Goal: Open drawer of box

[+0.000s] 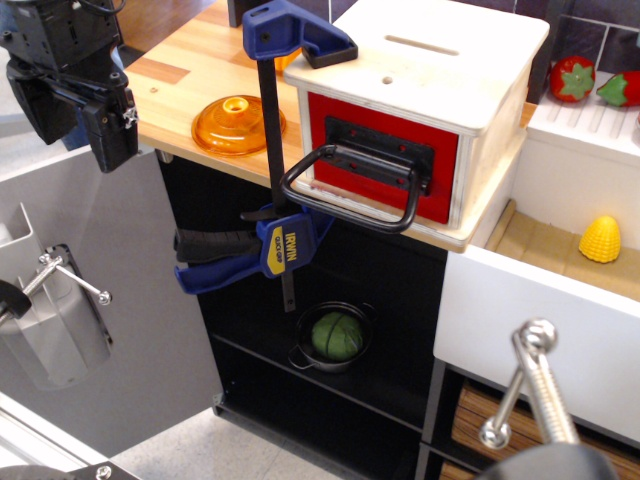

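The box (425,75) is seen on the wooden counter (190,75), held down by a blue clamp (280,150). Its red drawer (385,150) looks shut, with the black loop handle (350,190) sticking out toward the front. The gripper (95,110) is kept up at the far left, well apart from the handle, and nothing is held in it. Whether its fingers are spread cannot be told from this dark view. The reach is probably just being started; next, the handle must be hooked and pulled outward.

wooden counter (190,75) | box (425,80) (clamped) | orange lid (238,124)
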Robot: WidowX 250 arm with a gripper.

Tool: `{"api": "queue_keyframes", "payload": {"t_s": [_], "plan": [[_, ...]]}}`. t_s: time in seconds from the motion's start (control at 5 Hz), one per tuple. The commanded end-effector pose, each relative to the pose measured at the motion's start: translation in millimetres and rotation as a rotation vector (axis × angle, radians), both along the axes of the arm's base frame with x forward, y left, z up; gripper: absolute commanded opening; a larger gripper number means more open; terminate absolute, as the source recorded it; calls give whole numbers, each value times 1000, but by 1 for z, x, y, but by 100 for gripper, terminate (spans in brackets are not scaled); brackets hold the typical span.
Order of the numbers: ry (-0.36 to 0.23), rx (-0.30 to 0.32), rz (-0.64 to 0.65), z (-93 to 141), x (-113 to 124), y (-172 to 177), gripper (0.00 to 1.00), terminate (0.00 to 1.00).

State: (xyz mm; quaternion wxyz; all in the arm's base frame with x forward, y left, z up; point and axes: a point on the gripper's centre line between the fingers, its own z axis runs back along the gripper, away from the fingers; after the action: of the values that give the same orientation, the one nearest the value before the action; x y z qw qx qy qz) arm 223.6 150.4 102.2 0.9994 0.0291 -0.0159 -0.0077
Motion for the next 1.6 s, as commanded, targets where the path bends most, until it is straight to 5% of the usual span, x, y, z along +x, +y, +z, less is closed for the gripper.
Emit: {"api": "queue_keyframes", "payload": {"t_s": [0.0, 0.8, 1.4], "plan": [[0, 0, 0, 0, 0, 0, 100, 0], [-107, -172, 108, 28, 68, -82, 100, 0], [-198, -205, 90, -11, 87, -133, 100, 0]]}}
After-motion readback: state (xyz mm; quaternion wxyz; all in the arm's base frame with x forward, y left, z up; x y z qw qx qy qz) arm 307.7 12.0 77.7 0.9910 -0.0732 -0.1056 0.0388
